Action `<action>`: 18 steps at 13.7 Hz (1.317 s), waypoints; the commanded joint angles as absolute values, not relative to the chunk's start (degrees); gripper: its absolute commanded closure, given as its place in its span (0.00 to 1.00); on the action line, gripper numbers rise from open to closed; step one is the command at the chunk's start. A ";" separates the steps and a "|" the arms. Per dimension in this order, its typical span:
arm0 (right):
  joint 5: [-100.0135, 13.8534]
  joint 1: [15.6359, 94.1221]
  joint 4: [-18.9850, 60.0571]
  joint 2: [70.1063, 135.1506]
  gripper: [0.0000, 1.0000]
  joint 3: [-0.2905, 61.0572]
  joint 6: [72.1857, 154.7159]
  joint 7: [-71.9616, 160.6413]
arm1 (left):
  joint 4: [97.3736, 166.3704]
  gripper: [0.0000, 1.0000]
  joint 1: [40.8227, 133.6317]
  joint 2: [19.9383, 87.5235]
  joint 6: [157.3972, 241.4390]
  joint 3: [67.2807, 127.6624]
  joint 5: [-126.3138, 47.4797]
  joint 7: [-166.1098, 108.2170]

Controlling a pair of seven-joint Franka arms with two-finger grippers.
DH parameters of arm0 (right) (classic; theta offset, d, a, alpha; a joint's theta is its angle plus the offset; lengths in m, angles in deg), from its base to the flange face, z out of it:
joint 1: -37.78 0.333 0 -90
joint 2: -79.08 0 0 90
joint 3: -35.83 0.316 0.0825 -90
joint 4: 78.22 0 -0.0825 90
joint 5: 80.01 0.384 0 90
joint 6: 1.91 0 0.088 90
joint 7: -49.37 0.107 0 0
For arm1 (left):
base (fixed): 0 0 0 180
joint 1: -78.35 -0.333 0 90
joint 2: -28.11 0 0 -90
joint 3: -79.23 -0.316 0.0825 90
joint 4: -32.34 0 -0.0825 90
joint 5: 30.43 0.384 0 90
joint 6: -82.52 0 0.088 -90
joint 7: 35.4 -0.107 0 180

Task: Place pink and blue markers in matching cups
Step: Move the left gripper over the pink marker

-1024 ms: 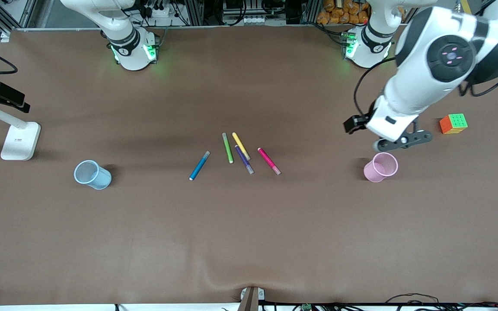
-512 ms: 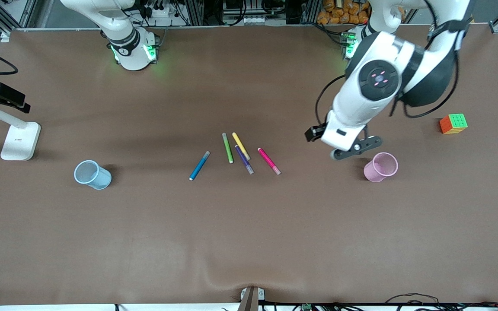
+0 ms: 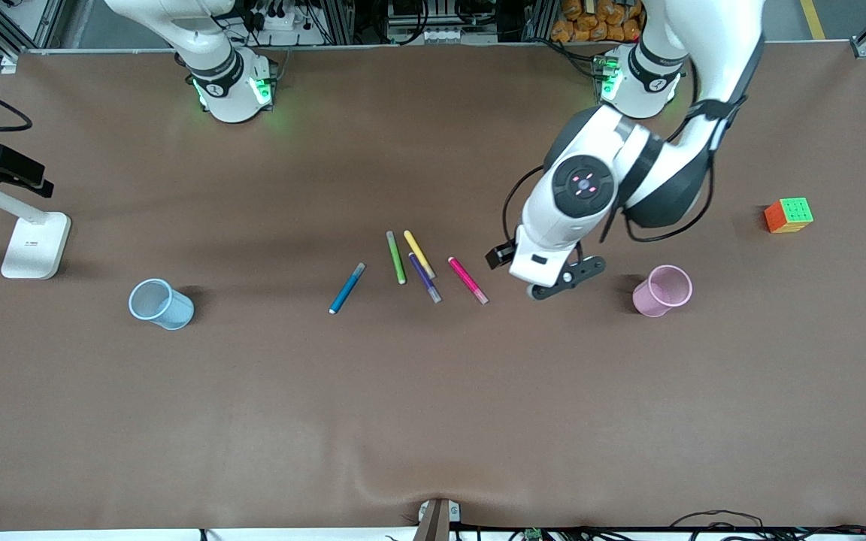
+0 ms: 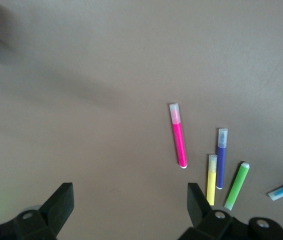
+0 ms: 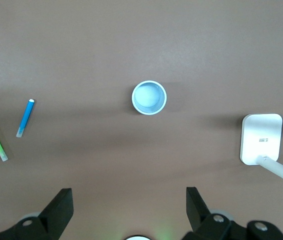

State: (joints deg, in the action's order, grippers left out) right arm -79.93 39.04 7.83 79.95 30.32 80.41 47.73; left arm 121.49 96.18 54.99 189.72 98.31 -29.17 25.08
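Observation:
The pink marker (image 3: 467,279) lies on the brown table at the left arm's end of the row of pens, and also shows in the left wrist view (image 4: 179,136). The blue marker (image 3: 347,288) lies at the other end of the row, toward the right arm's end (image 5: 25,117). The pink cup (image 3: 663,291) stands toward the left arm's end. The blue cup (image 3: 160,303) stands toward the right arm's end (image 5: 149,97). My left gripper (image 3: 553,279) (image 4: 130,200) is open and empty over bare table between the pink marker and the pink cup. My right gripper (image 5: 129,200) is open and empty, waiting high near its base.
Green (image 3: 396,258), yellow (image 3: 419,254) and dark purple (image 3: 425,278) pens lie between the two markers. A colourful cube (image 3: 788,215) sits near the left arm's end. A white stand (image 3: 34,244) with a white rod sits at the right arm's end.
My left arm has swung from beside the pink cup toward the pens and its gripper now hangs close to the pink marker. The pens, the cups and the right arm have not moved.

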 commanded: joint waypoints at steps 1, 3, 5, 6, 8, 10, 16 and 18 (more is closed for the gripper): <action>-80.19 38.31 6.86 80.48 0.00 30.65 79.74 47.26 | 119.61 0.00 97.77 58.33 191.49 97.95 -27.79 27.17; -80.28 38.31 6.86 80.83 0.00 30.65 79.74 47.26 | 119.52 0.00 98.48 60.62 193.43 97.95 -27.79 28.93; -80.45 38.22 6.77 81.79 0.00 30.65 79.83 47.09 | 119.52 0.00 98.57 62.64 195.10 97.95 -27.88 30.16; -80.54 38.39 6.77 82.06 0.00 30.65 79.83 47.09 | 119.52 0.00 99.26 63.61 195.98 97.95 -27.79 31.21; -80.63 38.22 6.77 83.47 0.00 30.65 79.83 47.09 | 118.82 0.00 99.45 65.72 198.61 97.95 -27.88 33.06; -80.89 38.31 6.68 83.73 0.00 30.65 79.92 47.09 | 118.21 0.00 100.41 67.83 201.42 97.87 -27.88 33.77; -80.72 38.66 6.86 84.70 0.00 30.65 79.74 48.05 | 118.12 0.00 102.17 71.87 205.65 96.73 -27.88 36.05; -80.10 38.31 6.94 85.05 0.00 30.73 79.83 48.23 | 118.12 0.00 103.74 72.67 207.05 95.06 -27.88 37.72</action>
State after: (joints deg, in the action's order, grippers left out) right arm -79.98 38.99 7.87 84.27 30.25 80.44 47.77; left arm 119.71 101.52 71.41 206.12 96.88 -29.16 35.08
